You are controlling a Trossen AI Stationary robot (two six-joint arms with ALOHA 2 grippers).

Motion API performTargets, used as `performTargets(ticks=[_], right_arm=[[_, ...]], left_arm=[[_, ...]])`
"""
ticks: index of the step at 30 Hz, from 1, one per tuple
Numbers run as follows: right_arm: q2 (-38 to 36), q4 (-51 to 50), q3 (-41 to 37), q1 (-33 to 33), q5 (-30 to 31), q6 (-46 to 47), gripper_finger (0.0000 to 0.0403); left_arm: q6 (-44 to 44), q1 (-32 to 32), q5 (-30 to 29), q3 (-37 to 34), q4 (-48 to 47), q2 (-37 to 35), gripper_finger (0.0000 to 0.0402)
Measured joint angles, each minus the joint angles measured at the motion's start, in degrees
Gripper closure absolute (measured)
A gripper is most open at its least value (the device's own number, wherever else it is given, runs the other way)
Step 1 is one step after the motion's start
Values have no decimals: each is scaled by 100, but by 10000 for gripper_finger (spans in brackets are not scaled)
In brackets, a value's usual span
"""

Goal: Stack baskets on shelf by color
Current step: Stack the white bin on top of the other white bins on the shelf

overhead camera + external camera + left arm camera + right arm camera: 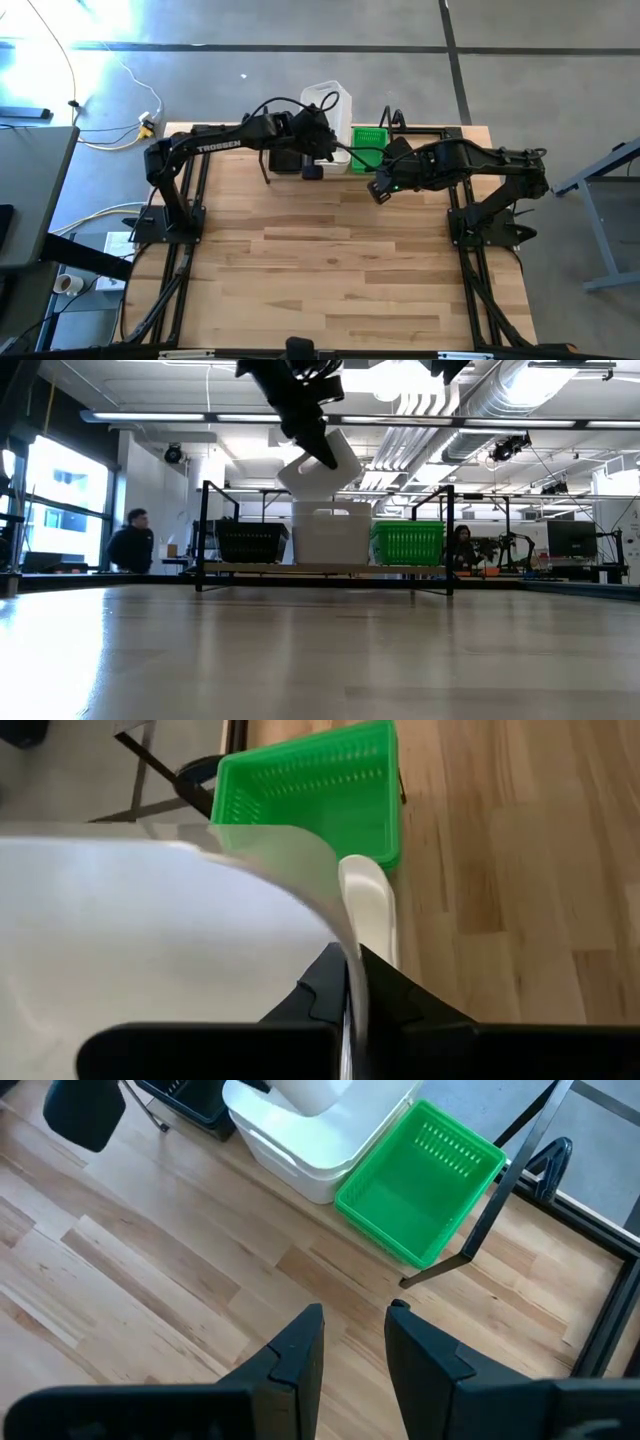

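Shelf (325, 568) at the table's far edge, left to right: black baskets (250, 542), white stack (332, 535), green baskets (408, 543). Left gripper (350, 982) clamped on a white basket's (318, 468) wall, holding it tilted above the white stack; likely the last placement. Right gripper (352, 1342), fingers apart and empty, hovers near the green.

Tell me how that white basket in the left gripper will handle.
The white basket hangs tilted from the left gripper, pinched by one thin wall, so it is probably light. The smooth plastic may slip or swing.
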Motion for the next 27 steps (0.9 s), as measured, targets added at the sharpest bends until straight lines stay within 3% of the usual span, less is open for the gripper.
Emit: performTargets(ticks=[27], right_arm=[[0, -2, 0, 0, -2, -2, 308]], left_arm=[[-14, -78, -106, -2, -234, 201, 399]])
